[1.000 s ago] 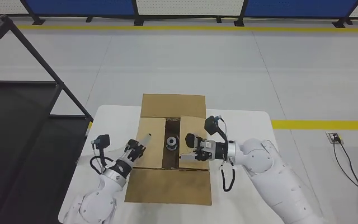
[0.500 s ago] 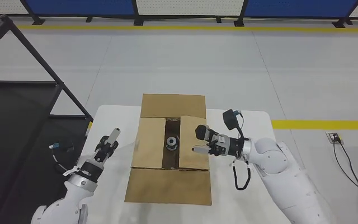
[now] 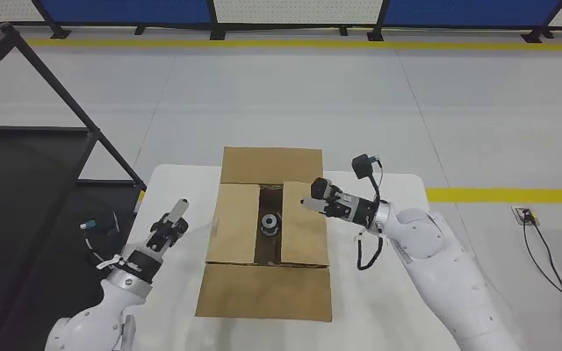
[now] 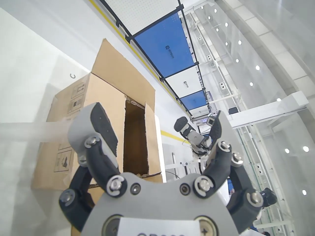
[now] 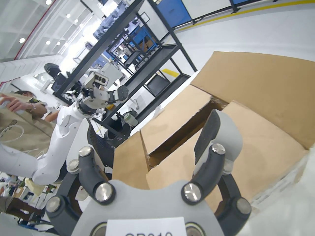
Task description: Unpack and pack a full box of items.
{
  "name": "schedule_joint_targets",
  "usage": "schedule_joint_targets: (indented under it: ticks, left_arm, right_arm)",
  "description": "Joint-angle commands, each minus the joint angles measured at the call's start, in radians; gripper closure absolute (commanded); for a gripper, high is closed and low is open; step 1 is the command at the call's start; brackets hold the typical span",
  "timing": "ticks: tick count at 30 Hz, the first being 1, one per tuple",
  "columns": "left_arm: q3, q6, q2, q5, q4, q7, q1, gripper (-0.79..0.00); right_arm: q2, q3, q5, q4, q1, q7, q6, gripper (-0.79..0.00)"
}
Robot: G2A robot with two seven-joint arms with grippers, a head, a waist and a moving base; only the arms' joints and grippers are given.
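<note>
Your brown cardboard box [image 3: 263,294] is sitting in the middle of the desk [image 3: 176,184], flaps half folded over a round item [image 3: 270,223]. Your left gripper [image 3: 176,217] is hovering beside it and your right gripper [image 3: 311,195] over a flap, both with fingers released.

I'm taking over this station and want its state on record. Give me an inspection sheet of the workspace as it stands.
surface: white table, box standing at its middle.
job's things: cardboard box, outer flaps folded out, inner flaps nearly shut; a round dark item shows in the gap between them.
clutter: nothing seen.
grippers: left gripper beside the box, jaws open and empty; right gripper over an inner flap, jaws open, contact unclear.
cables: black cable loops off the right arm; another runs from a floor socket.
surroundings: black rack, yellow floor line, blue panels.
</note>
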Motion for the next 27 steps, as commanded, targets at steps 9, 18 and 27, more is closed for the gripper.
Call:
schedule_joint_targets:
  ticks: [9,18,27]
  left_arm:
    - [-0.199,-0.051,0.028,-0.213,0.077,-0.273,0.1,-0.785]
    - [-0.239,-0.107,0.058,-0.238,0.19,-0.549,0.138,-0.785]
    - [-0.181,-0.125,0.068,-0.182,0.221,-0.608,0.126,-0.785]
  right_arm:
    - [-0.099,-0.161,-0.082,0.512,0.301,-0.181,0.077,-0.785]
    - [-0.187,-0.241,-0.093,0.77,0.4,-0.243,0.066,-0.785]
    - [-0.215,-0.249,-0.078,0.835,0.417,-0.26,0.038,-0.785]
